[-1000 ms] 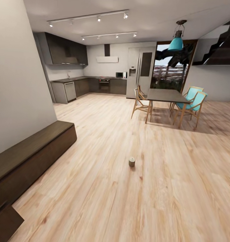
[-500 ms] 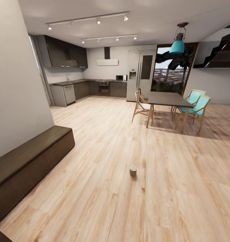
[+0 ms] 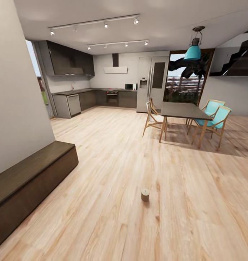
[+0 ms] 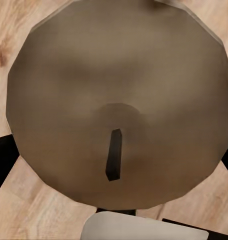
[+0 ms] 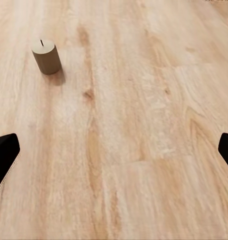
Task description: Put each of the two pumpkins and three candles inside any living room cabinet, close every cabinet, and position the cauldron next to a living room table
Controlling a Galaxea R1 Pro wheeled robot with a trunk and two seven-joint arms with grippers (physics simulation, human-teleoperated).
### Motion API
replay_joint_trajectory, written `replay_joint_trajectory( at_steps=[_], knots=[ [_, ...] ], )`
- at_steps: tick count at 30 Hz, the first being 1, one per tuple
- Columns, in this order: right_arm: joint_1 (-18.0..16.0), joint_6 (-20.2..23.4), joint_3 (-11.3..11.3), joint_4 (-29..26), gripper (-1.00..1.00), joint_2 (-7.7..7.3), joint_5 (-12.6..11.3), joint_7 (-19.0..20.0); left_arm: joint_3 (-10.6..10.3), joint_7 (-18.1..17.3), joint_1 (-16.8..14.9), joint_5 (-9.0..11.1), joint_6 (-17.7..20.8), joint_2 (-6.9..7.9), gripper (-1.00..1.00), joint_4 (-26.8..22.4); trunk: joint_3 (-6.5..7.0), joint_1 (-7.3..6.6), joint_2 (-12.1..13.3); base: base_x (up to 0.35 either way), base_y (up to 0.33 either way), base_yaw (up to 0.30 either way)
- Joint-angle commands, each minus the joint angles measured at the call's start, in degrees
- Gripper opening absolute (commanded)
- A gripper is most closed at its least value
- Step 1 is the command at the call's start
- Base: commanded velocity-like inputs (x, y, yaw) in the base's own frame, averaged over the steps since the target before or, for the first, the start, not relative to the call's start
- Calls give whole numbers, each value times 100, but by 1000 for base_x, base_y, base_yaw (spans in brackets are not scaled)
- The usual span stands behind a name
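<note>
Beige candle [image 4: 119, 100], dark wick up, close on wooden floor [image 4: 24, 210]

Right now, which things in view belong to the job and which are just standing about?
Job:
candle on the floor
candle close under the open left jaws
long dark cabinet by the wall
dining table

Just there:
chairs
fridge
hanging lamp

Right claw [image 5: 114, 150] spread wide; left claw [image 4: 114, 150] open just above a candle [image 4: 119, 100].
</note>
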Motion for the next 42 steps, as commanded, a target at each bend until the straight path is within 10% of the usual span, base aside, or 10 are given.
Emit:
replay_joint_trajectory(
  at_steps=[1, 42],
  knots=[
    [-4, -3, 49, -1, 100, 0, -9, -51, -53, 43, -5, 24, -22, 1, -100, -12, -4, 3, -3, 330, 0, 0],
    [-4, 10, 49, -1, 100, -1, -9, -42, -57, 41, -5, 24, -22, 1, -100, -21, -3, 3, -3, 330, 0, 14]
  ],
)
